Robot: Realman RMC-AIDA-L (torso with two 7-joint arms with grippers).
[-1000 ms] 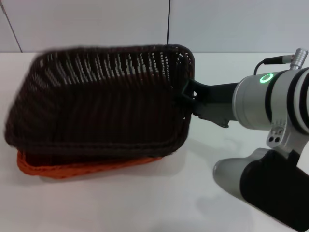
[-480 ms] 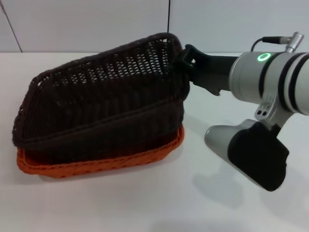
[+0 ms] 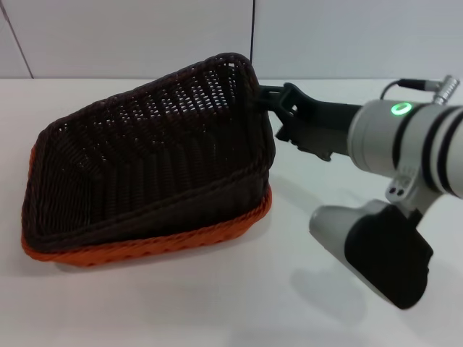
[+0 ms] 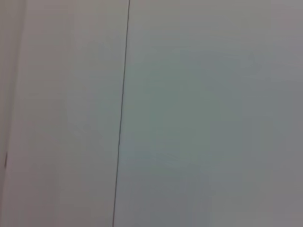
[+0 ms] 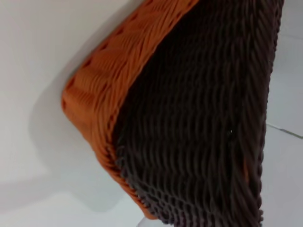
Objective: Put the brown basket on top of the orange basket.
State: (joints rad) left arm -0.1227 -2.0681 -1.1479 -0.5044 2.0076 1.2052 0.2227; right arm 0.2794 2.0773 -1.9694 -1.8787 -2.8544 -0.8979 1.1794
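**Brown basket tilted over orange basket, right claw at raised rim**

My right claw is at the far right corner of the brown basket, opening at its braided rim. The left claw is not in view; its wrist camera shows only a blank wall panel.

Position of the parts:
- The orange basket sits flat on the white surface.
- The brown basket lies over it at a tilt. Its left end sits low, down in or on the orange basket; its right end rests raised on the orange basket, its rim well above the orange rim.
- In the right wrist view, the brown basket weave runs close along the orange basket wall near one corner.

Handling judgement:
- The basket appears light: a one-corner hold carried it earlier without visible sag.
- The woven plastic looks stiff enough to keep its shape, though a thin rim may flex under a hard pinch.
- The openwork weave and braided rim give the pads a ridged, non-slip hold. The rim is the proper place to take it; the sloped sides offer nothing to clamp.

Next step, as I judge it: release the brown basket where it rests. A snag could drag the brown basket or shift the orange one.
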